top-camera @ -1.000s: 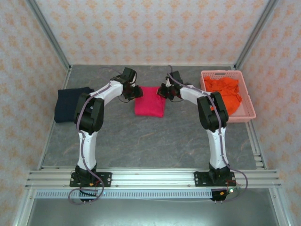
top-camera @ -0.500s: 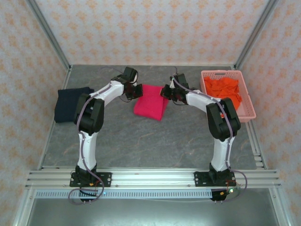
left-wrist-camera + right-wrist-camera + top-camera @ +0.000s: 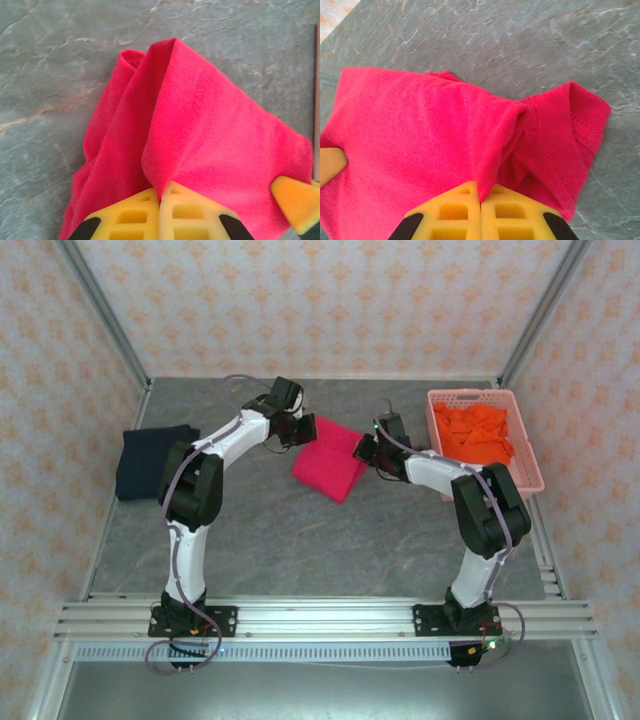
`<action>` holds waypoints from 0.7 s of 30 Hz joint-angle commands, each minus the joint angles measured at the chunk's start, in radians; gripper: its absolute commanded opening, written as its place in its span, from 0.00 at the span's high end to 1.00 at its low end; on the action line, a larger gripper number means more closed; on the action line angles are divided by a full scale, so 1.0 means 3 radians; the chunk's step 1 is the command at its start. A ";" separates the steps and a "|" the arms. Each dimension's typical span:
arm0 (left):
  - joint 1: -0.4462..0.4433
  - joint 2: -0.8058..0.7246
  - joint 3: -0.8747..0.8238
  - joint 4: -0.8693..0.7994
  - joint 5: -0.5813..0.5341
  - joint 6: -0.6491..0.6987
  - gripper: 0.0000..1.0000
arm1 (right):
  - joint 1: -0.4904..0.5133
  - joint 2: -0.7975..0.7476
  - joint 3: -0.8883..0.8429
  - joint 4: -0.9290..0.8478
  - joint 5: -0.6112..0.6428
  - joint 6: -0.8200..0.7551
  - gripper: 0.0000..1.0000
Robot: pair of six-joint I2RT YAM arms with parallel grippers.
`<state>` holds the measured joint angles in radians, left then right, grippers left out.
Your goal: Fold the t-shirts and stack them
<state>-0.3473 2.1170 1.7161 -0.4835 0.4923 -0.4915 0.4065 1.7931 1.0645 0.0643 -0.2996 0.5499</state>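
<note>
The crimson-pink t-shirt (image 3: 333, 462) is folded into a small bundle at the middle of the table, held at two corners. My left gripper (image 3: 300, 430) is shut on its far left corner; in the left wrist view the cloth (image 3: 200, 135) runs up from between the yellow fingers (image 3: 135, 215). My right gripper (image 3: 366, 447) is shut on its right corner; the right wrist view has the shirt (image 3: 425, 135) pinched between the closed yellow fingers (image 3: 515, 215), a hemmed sleeve on the right. The dark navy t-shirt (image 3: 145, 460) lies folded at the left. The bright orange t-shirt (image 3: 478, 433) sits crumpled in the basket.
A pale pink lattice basket (image 3: 530, 480) stands at the right edge of the grey marbled table (image 3: 320, 540). Patterned walls close in the back and sides. A metal rail (image 3: 320, 618) runs along the near edge by the arm bases.
Both grippers have moved rightward, the right one also a little toward me, with the crimson-pink t-shirt, which has turned and lifted. The left gripper closed on its corner about a second ago.
</note>
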 commanded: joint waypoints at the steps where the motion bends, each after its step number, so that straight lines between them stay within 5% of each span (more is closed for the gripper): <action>1: -0.0013 0.0138 0.0158 -0.0078 0.0062 0.0084 0.96 | 0.0103 -0.0153 -0.0194 0.0103 0.0525 0.0173 1.00; 6: -0.0091 0.0304 0.0344 -0.0160 0.0173 0.0128 0.91 | 0.0163 -0.0200 -0.0466 0.0234 0.0937 0.0474 1.00; 11: -0.0141 0.0474 0.0509 -0.0270 0.0200 0.0126 0.67 | 0.0174 -0.0035 -0.0419 0.0174 0.0971 0.0539 1.00; 16: -0.0128 0.0450 0.0517 -0.0321 0.0148 0.0150 0.53 | 0.0174 0.0060 -0.0391 0.0164 0.0894 0.0612 1.00; 19: -0.0068 0.0317 0.0380 -0.0225 0.0042 0.0097 0.33 | 0.0144 0.0152 -0.0304 0.0092 0.0798 0.0539 1.00; 21: 0.0002 0.0092 0.0137 -0.0026 -0.0052 0.0029 0.08 | 0.0090 0.0296 -0.0157 0.0072 0.0529 0.0287 1.00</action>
<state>-0.3786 2.2452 1.8107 -0.5217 0.5266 -0.4706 0.4541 1.8290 0.9581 0.1139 -0.0834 0.6998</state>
